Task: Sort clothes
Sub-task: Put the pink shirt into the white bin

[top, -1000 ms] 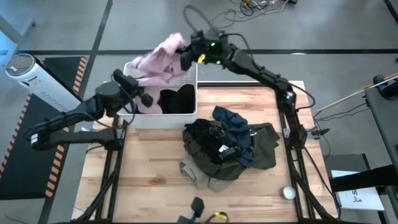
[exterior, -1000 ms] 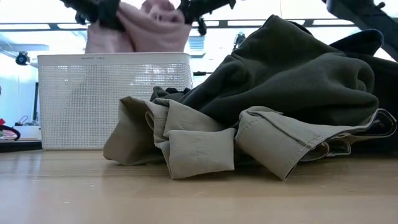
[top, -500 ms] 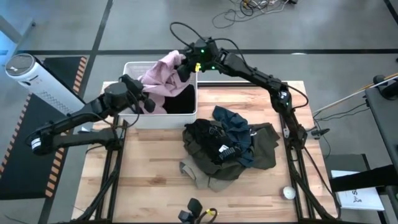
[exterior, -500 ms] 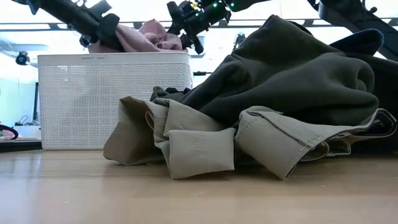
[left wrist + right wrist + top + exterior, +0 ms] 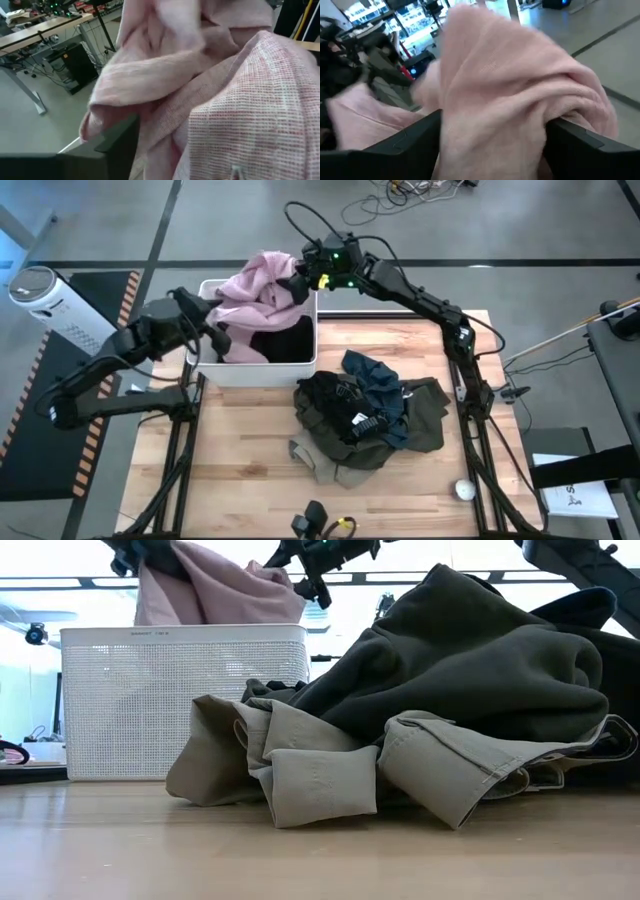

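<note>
A pale pink garment (image 5: 255, 280) lies heaped over the far left part of the white basket (image 5: 255, 372) and stands above its rim in the low view (image 5: 215, 590). My left gripper (image 5: 210, 328) is at the basket's left wall with pink cloth over it. My right gripper (image 5: 492, 135) is open above the basket's far right corner (image 5: 303, 275), with a bunch of the pink cloth between its fingers. A black garment (image 5: 283, 340) lies inside the basket. The other clothes sit in a pile (image 5: 365, 415) on the table. My left gripper has the pink garment's left part (image 5: 165, 115) draped over it; one finger (image 5: 122, 147) shows, and cloth hides the other. Whether it pinches the cloth does not show. My right gripper's spread fingers (image 5: 415, 137) stand on either side of a thick bunch (image 5: 495, 95) of the garment's right end, which lies against both.
The pile holds dark olive (image 5: 450, 660), khaki (image 5: 320, 780) and navy (image 5: 375, 375) garments in the middle of the wooden table. A small white ball (image 5: 464, 490) sits near the front right corner. Bare wood lies left of the pile.
The pink garment, held up between both grippers, has come down onto the basket and now lies heaped over its far left part. Both grippers dipped toward the rim and rose again. My left gripper has stayed at the basket's left wall.
</note>
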